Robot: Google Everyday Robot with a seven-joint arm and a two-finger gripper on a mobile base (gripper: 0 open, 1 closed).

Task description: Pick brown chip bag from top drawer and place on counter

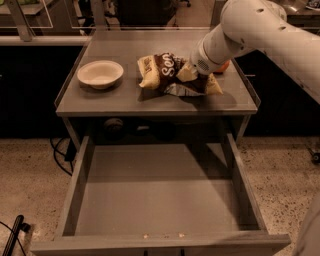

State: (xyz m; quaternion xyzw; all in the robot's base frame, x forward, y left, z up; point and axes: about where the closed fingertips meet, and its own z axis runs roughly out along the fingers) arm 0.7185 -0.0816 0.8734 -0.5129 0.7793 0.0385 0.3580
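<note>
You are looking at what seems a lab-like robot test space, not a home. A plain grey metal counter (115, 100) with an open shallow grey drawer (155, 195) stands on speckled stone flooring (30, 170). Black cables (62, 159) trail beside it, and glass partitions (35, 12) stand behind. The white arm's gripper (189, 75) sits at the crinkly brown chip bag (167, 70) on the counter's right.

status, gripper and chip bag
Gripper at middle of crinkly brown chip bag. Bag lying on flat grey counter. Wide grey metal drawer open. Round white bowl apart, no obstruction.
</note>
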